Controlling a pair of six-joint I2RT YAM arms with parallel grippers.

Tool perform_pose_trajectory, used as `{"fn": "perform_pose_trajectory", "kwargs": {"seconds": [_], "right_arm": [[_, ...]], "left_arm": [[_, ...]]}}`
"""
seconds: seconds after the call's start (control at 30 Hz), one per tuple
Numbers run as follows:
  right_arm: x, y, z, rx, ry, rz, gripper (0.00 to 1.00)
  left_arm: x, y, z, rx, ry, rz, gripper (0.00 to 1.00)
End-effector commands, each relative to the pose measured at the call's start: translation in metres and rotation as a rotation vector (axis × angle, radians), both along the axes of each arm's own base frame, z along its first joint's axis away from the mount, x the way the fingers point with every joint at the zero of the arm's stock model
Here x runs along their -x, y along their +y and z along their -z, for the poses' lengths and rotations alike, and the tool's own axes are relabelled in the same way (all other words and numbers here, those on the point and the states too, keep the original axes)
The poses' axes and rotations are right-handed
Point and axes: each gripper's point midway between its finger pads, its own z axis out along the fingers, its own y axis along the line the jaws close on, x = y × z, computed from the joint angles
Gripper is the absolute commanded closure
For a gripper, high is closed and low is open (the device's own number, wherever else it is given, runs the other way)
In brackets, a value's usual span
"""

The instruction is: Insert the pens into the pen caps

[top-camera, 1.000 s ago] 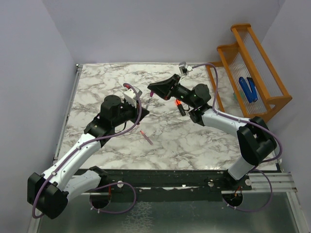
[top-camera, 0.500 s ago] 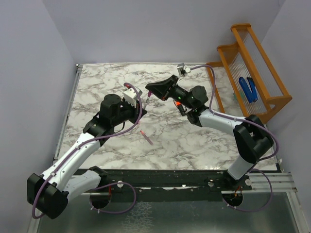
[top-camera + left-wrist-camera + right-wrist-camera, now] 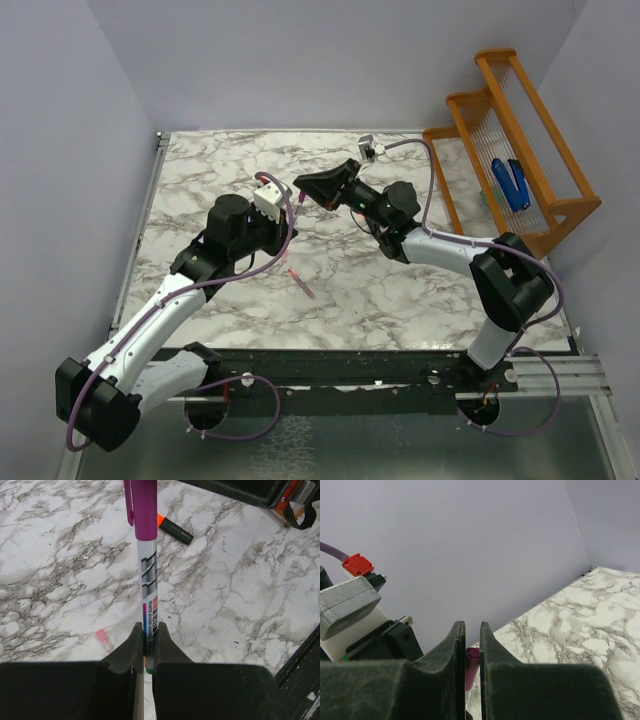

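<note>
My left gripper [image 3: 148, 630] is shut on the lower end of a slim whitish pen [image 3: 150, 580], which stands up from the jaws. A magenta cap [image 3: 145, 505] covers the pen's upper end and runs off the top of the left wrist view. My right gripper [image 3: 472, 627] is shut on a magenta cap [image 3: 472, 665], seen end-on between its fingers. From above, the right gripper [image 3: 308, 187] meets the left gripper [image 3: 290, 222] over the table's middle. A stubby black marker with orange tip [image 3: 176, 530] lies on the marble. A slim pink pen [image 3: 300, 283] lies nearer the front.
An orange wooden rack [image 3: 520, 170] stands at the right edge of the table with blue chunky objects [image 3: 510, 183] in it. The marble table top [image 3: 200, 180] is bounded by purple walls at the back and on both sides.
The right gripper has moved left toward the left gripper's pen. Its arm now hides the black marker from above. The left arm has barely moved.
</note>
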Motion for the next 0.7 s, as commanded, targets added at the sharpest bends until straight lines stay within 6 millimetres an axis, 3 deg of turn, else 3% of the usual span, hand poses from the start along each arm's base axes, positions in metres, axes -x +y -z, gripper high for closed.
{"fn": "perform_pose_trajectory", "kwargs": {"seconds": [0.0, 0.37, 0.67], "right_arm": [[0.057, 0.038, 0.095, 0.216, 0.172, -0.239, 1.0], [0.07, 0.047, 0.111, 0.241, 0.197, -0.288, 1.0], [0.078, 0.051, 0.12, 0.249, 0.212, -0.306, 1.0]], "left_arm": [[-0.02, -0.003, -0.15, 0.209, -0.453, -0.031, 1.0], [-0.018, 0.009, -0.172, 0.22, -0.522, -0.082, 1.0], [-0.018, 0.012, -0.177, 0.232, -0.543, -0.097, 1.0]]}}
